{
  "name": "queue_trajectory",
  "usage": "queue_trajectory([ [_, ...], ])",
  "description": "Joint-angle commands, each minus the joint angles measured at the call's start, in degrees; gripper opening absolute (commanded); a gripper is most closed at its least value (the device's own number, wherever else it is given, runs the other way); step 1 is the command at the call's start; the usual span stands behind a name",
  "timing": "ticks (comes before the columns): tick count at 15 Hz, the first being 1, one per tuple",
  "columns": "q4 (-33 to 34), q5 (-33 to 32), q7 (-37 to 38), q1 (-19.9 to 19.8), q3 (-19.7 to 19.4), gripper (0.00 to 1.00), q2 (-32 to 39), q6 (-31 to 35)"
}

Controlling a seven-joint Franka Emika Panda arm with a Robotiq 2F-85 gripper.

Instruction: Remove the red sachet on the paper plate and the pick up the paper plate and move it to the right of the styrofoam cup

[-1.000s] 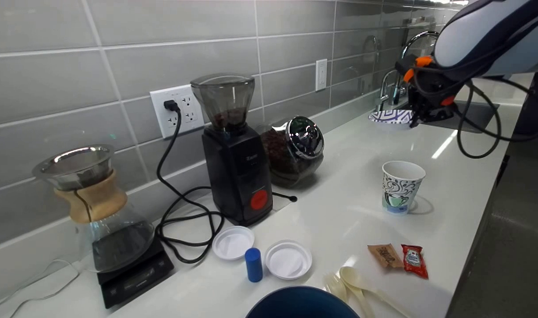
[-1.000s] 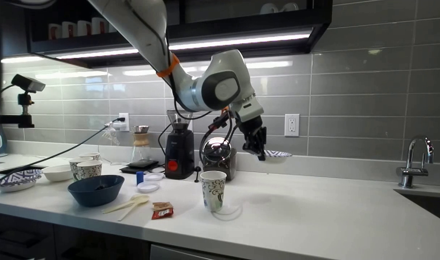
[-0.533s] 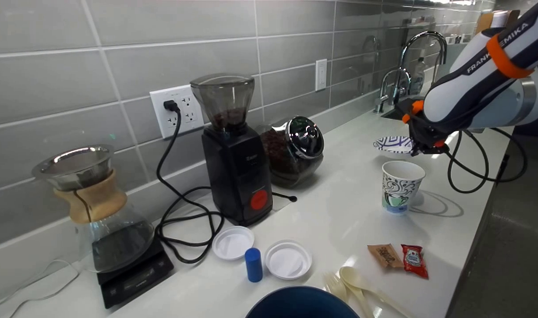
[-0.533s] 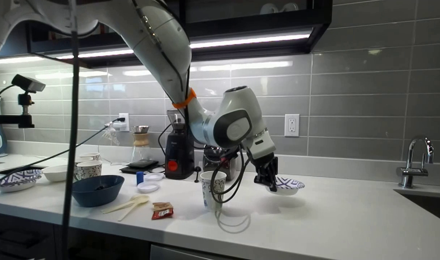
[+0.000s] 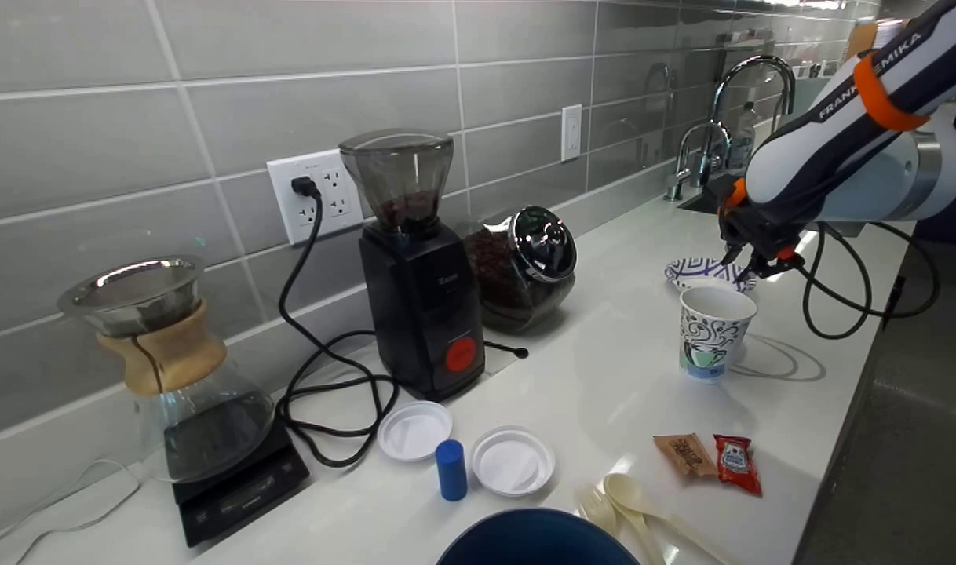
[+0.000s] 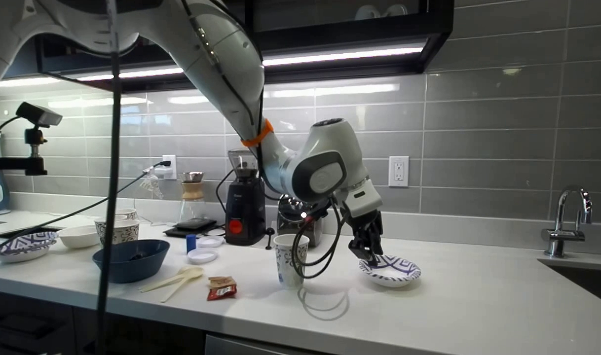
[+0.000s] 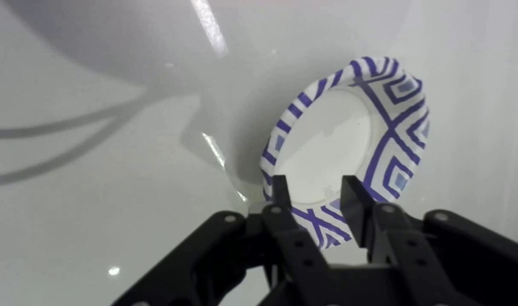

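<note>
The paper plate (image 6: 392,273) sits on the tabletop (image 6: 458,305) beneath the tool (image 7: 313,182), whose fingers (image 7: 280,191) stand parted over its rim; any contact is unclear. In an exterior view, the styrofoam cup (image 5: 713,336) hides part of the plate.

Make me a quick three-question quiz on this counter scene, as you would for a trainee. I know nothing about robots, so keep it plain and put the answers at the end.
1. True or false: the gripper, the robot's pincer, is open.

2. Multiple choice: what lies right beside the red sachet?
A) coffee grinder
B) tan packet
C) blue bowl

3. Fill in the blank: in an exterior view, the paper plate appears to the ____ of the styrofoam cup.

Key: 1. True. 2. B. 3. right.
</note>
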Motion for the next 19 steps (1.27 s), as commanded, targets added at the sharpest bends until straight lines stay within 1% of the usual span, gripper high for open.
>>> queue_trajectory([
  [1,-1.66,1.59,-6.18,-0.78,-0.15,0.69,-8.66,-10.93],
  [2,-1.90,1.76,-8.30,-1.36,0.27,0.78,-10.80,-14.02],
  [3,-1.72,1.13,-10.55,-1.56,0.26,0.84,-13.29,-19.36],
  [4,-1.85,0.83,-13.76,-1.81,0.63,0.92,-15.74,-23.27],
  [5,-2.23,1.43,-17.07,-2.06,1.13,0.98,-18.28,-26.96],
  [6,-2.72,0.74,-19.43,-1.82,1.13,1.00,-20.59,-29.72],
  [9,-3.75,1.89,-26.83,-1.21,2.52,1.00,-25.95,-37.97],
  [11,-4.05,2.70,-31.34,-0.63,3.81,1.00,-28.12,-41.81],
  [13,-5.07,3.95,-35.62,0.31,5.41,1.00,-31.03,-44.31],
  [14,-2.63,1.63,-31.15,-0.85,4.94,1.00,-27.56,-42.57],
  [16,-2.77,1.71,-31.17,-0.63,5.60,1.00,-28.32,-42.96],
  [19,-2.78,1.69,-31.21,-1.11,5.23,1.00,-27.74,-42.94],
])
